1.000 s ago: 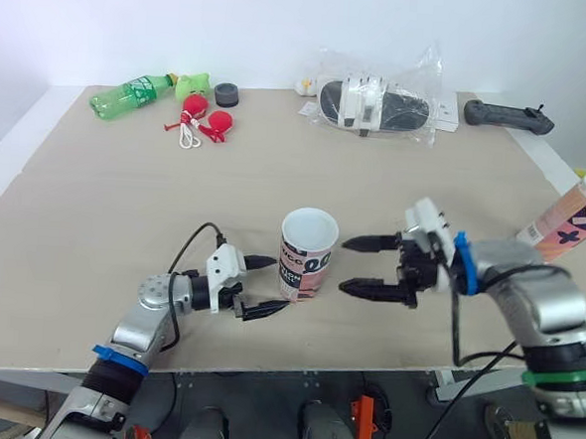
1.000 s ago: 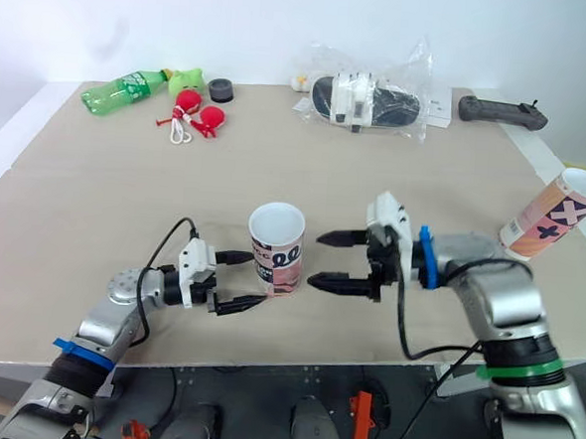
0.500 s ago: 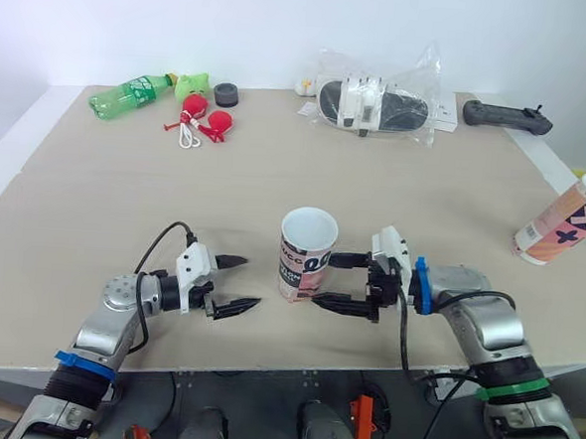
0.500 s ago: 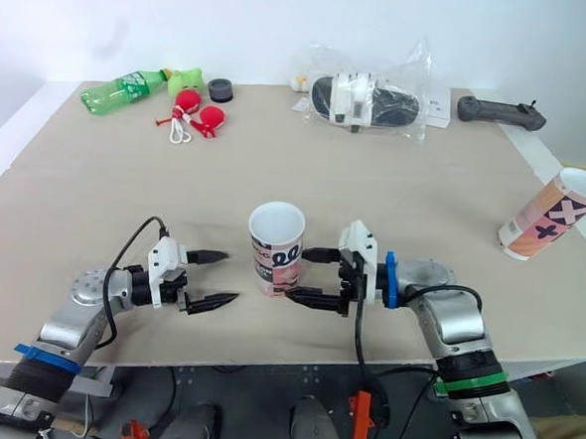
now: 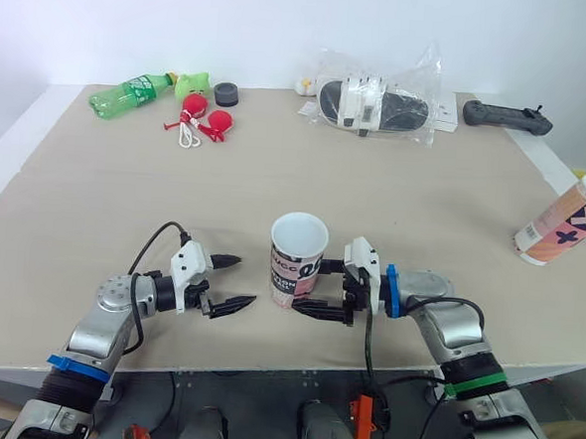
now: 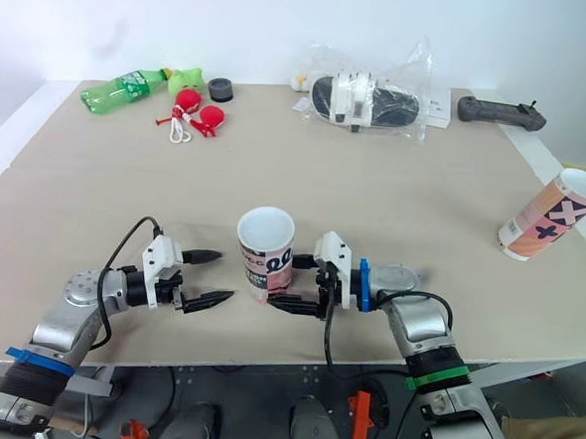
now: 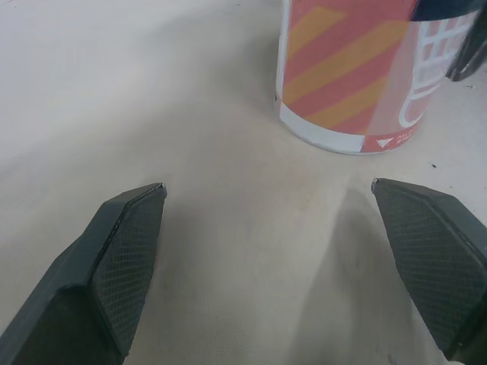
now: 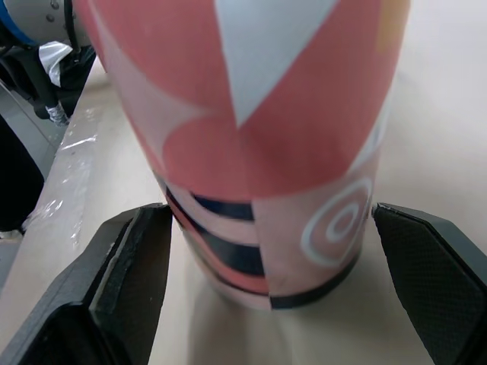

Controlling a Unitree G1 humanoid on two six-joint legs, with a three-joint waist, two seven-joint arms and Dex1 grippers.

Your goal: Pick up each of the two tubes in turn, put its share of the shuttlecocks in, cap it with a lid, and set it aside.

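Upright tube [image 5: 296, 271] straddled from 3 o'clock by spread right gripper [image 5: 312, 288]; spread left gripper [image 5: 244, 280] apart at 9 o'clock.

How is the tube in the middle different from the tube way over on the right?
The middle tube stands upright; the right tube is tilted. The middle tube sits between the open fingers of the right pincer; the right tube has no pincer near it. The middle tube shows dark bands, the right tube dark crosses. Both are open on top, with no lid.
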